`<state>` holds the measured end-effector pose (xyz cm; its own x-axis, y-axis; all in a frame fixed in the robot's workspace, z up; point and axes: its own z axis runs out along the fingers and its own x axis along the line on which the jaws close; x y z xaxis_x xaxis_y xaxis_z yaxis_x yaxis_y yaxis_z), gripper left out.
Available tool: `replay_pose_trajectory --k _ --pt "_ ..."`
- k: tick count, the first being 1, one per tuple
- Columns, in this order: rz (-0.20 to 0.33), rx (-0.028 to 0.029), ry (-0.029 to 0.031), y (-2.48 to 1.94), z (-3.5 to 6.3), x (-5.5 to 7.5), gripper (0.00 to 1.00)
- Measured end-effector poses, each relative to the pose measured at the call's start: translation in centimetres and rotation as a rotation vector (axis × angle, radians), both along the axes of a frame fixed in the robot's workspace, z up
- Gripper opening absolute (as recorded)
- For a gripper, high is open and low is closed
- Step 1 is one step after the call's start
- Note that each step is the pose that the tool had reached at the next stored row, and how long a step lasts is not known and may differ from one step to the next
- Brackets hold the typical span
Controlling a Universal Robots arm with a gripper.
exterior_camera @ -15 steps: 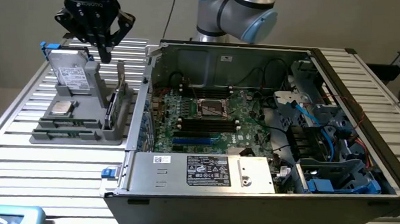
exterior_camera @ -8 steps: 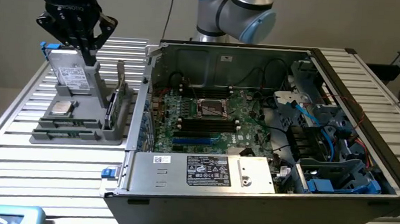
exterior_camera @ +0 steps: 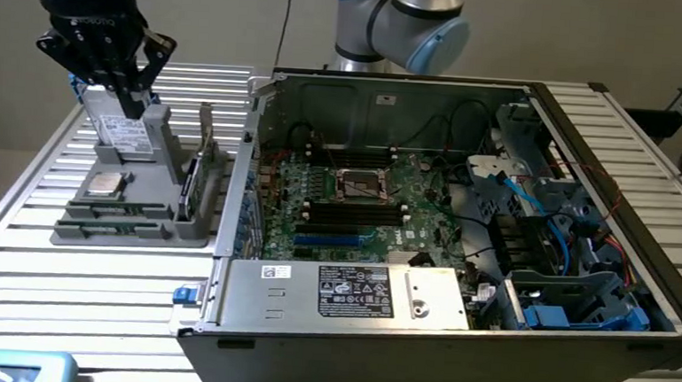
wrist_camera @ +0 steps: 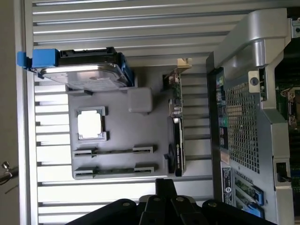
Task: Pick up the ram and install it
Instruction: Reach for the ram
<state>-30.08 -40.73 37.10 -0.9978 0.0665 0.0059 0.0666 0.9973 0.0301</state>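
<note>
Fingers (exterior_camera: 126,94) together and empty, your black gripper (exterior_camera: 130,105) hangs over the grey parts tray (wrist_camera: 119,129); descending unopened, you could crush the narrow green ram stick (wrist_camera: 115,169).

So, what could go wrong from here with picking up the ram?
The shut fingers hang high over the ram end of the tray; going down here could strike the ram. The ram lies low in a narrow slot of the tray, beside the CPU, so the fingers might catch its walls.

Beside the dull grey sheet-metal computer case (exterior_camera: 307,358), I see a matt grey plastic parts tray (exterior_camera: 136,239) and the shiny ribbed metal table (exterior_camera: 62,289).
</note>
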Motion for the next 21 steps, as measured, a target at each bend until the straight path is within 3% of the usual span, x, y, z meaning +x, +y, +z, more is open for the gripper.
replay_pose_trajectory --k 3,7,15,20,21 --pt "0.0 0.0001 -0.0074 -0.18 -0.29 -1.0 0.11" --pt "0.0 0.0001 -0.012 -0.39 -0.76 -2.4 0.11" --pt "0.0 -0.0001 -0.0128 -0.59 -1.82 -5.2 0.11" --pt "0.0 -0.0024 -0.0128 -0.58 -2.53 -5.9 0.12" --pt "0.0 -0.0033 -0.0128 -0.58 -2.69 -5.9 0.17"
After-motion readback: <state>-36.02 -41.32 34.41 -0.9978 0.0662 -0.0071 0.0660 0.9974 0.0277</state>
